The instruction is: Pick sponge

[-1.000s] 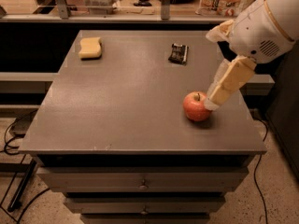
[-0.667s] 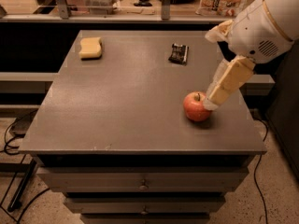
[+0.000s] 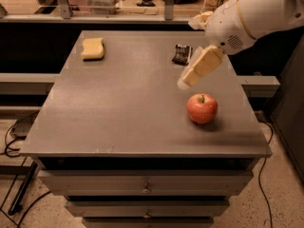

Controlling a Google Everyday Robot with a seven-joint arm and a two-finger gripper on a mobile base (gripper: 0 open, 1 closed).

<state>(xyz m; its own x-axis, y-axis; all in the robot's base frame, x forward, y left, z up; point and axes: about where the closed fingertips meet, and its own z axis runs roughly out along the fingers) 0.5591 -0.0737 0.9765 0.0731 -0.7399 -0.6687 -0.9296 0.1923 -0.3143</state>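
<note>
Nearest the camera is a stack of drawers [image 3: 147,186] under the front edge of the grey table [image 3: 118,118], well below and in front of the gripper. On the floor, far off to the gripper's picture-left side, lie some dark cables [image 3: 12,137].

On the table top, a red apple [image 3: 202,108] stands upright with its stem up. It is just in front of the gripper's tip, a little toward the picture's right, and not touching it.

The gripper [image 3: 185,83] hangs above the table's right half, slanting down toward the picture's left from the white arm [image 3: 247,15] that comes in from the upper right corner. Its pale cream end is wide open. It seems to hold nothing, and it touches none of the things on the table.

Just behind the gripper, close beside its upper part, a small dark packet [image 3: 182,54] lies flat on the table.

The sponge [image 3: 92,48], yellow with wavy sides, lies flat near the table's far left corner, well apart from the gripper, across the table to the picture's left and a little farther back.
</note>
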